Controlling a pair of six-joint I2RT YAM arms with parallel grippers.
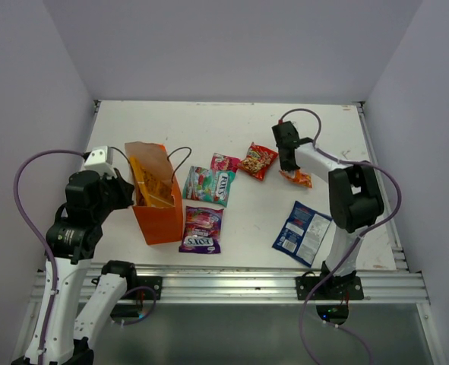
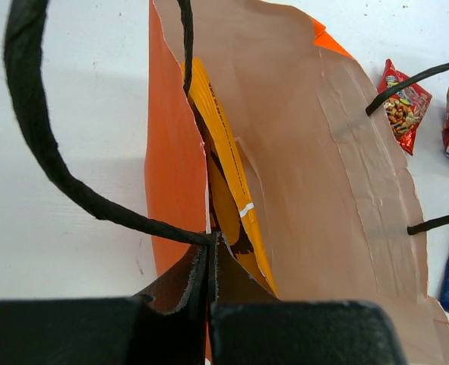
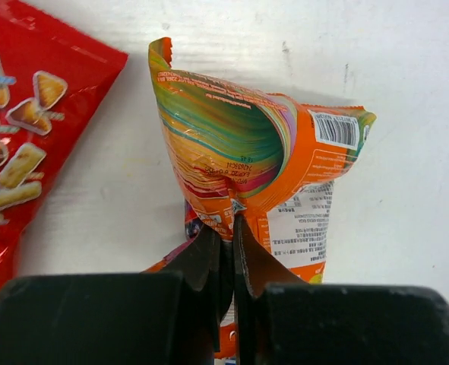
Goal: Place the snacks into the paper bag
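Note:
The orange paper bag (image 1: 160, 217) stands upright at the left, with the orange-yellow packet (image 2: 222, 144) inside it. My left gripper (image 2: 211, 247) is shut on the bag's near rim by its cord handle (image 2: 38, 144). My right gripper (image 3: 232, 224) is shut on a small orange packet (image 3: 243, 148), pinched and crumpled, at the right (image 1: 298, 178). On the table lie a red packet (image 1: 257, 160), a pink one (image 1: 224, 162), a teal Fox's (image 1: 210, 185), a purple Fox's (image 1: 202, 229) and a blue-white packet (image 1: 301, 233).
White walls close the table at the back and both sides. A metal rail (image 1: 232, 285) runs along the near edge by the arm bases. The red packet (image 3: 26, 144) lies just left of my right gripper.

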